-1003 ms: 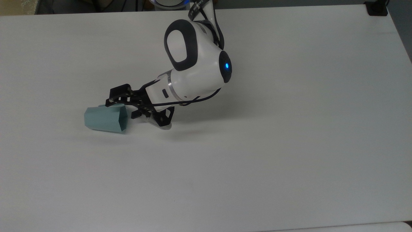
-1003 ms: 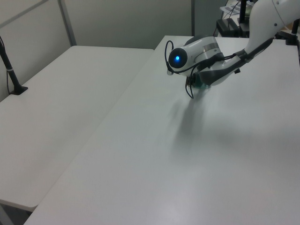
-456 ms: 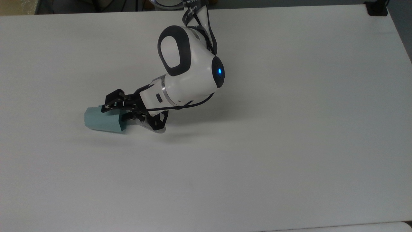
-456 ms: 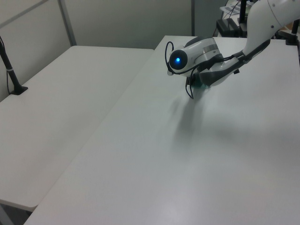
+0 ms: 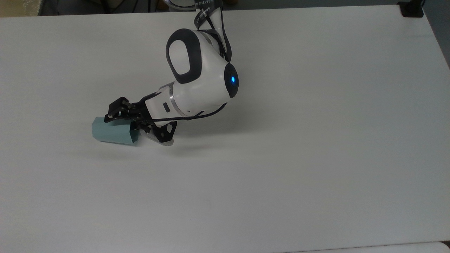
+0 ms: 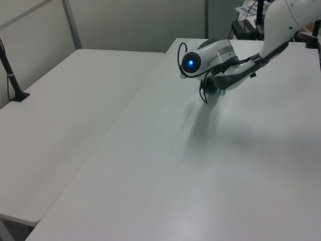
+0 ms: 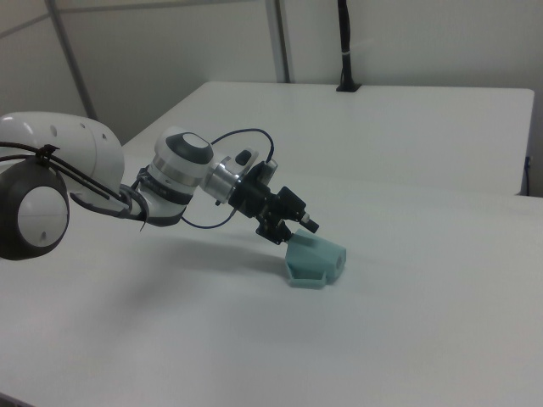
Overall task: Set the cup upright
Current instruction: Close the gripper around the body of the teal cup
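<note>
Right, we're reaching the gripper (image 5: 123,117) in low, at a slant, against the cup's mouth end; one finger (image 7: 307,224) is sitting over the upper wall, and we can't tell if the fingers are pinching yet. Likely we're going for the rim so a wrist roll tips it up. The cup (image 5: 114,131) is lying on its side on the table (image 5: 316,140), mouth toward the gripper, base pointing away from it.

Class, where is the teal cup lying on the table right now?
The cup lies on its side on the white table, left of centre in the top view, with the hand right at its open end.
</note>
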Controlling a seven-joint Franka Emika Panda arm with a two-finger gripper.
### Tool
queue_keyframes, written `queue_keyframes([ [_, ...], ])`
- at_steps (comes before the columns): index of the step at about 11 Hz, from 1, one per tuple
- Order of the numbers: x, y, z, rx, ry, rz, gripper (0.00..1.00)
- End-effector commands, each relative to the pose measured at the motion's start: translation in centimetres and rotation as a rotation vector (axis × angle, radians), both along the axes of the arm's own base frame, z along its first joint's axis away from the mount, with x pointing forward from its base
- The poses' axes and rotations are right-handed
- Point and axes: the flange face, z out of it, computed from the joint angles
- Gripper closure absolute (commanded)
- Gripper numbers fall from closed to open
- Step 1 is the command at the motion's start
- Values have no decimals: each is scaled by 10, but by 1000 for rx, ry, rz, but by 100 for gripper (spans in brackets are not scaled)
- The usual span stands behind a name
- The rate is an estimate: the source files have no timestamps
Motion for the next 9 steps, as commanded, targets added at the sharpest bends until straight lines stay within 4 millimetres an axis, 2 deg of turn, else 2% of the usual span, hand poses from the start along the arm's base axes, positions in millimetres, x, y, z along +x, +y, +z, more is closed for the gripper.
queue_keyframes([
  [1, -1, 3, -13, -22, -21, 9, 62],
  [2, -2, 4, -17, -40, -33, 12, 76],
  [3, -4, 3, -21, -47, -30, 14, 96],
  [4, -5, 3, -22, -49, -28, 14, 100],
  [7, -4, 2, -23, -49, -26, 13, 100],
  [8, -4, 2, -20, -46, -30, 9, 100],
  [9, -4, 1, -10, -35, -41, -2, 100],
])
